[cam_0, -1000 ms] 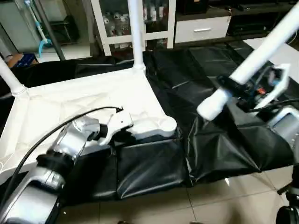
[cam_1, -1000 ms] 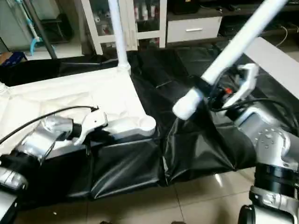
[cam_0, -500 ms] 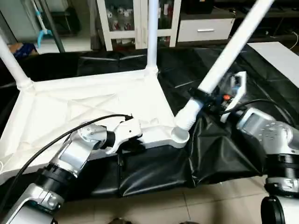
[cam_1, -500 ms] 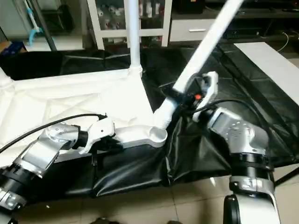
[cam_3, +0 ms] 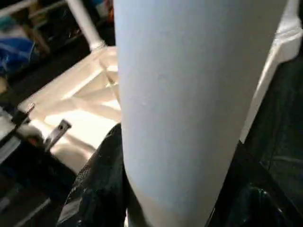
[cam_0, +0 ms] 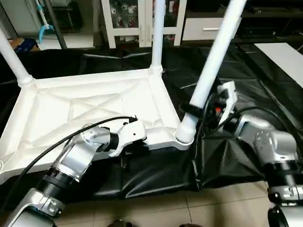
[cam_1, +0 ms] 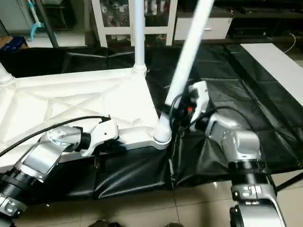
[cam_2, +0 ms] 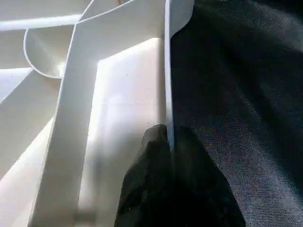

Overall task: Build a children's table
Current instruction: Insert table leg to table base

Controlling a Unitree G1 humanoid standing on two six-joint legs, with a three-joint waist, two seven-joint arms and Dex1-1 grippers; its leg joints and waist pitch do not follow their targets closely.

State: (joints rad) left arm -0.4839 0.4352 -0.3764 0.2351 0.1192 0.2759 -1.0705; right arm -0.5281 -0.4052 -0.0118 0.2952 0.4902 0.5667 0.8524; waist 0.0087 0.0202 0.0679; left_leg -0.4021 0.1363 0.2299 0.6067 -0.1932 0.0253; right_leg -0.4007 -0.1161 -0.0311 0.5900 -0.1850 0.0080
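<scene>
The children's table top [cam_0: 94, 101] lies upside down, its ribbed underside up, on a black sheet. Two white legs stand in its far corners, one at the right [cam_0: 158, 33] and one at the left [cam_0: 12, 56]. My right gripper [cam_0: 191, 109] is shut around another white leg [cam_0: 213, 61], which leans slightly; its lower end rests at the near right corner socket [cam_0: 184, 137]. In the right wrist view this leg [cam_3: 175, 94] stands between the black fingers [cam_3: 102, 189]. My left gripper [cam_2: 169, 142] is shut on the top's thin near rim [cam_2: 167, 85].
The black sheet [cam_0: 227, 156] hangs over the front edge above the tiled floor [cam_0: 213, 208]. At the back stands a white glass-door cabinet [cam_0: 137, 19] beside a white drawer unit [cam_0: 199, 30]. A white board [cam_0: 279, 54] lies at the far right.
My right gripper has carried its leg leftward and tipped it more upright, bringing the lower end onto the near right corner socket. The left gripper keeps its hold on the rim.
</scene>
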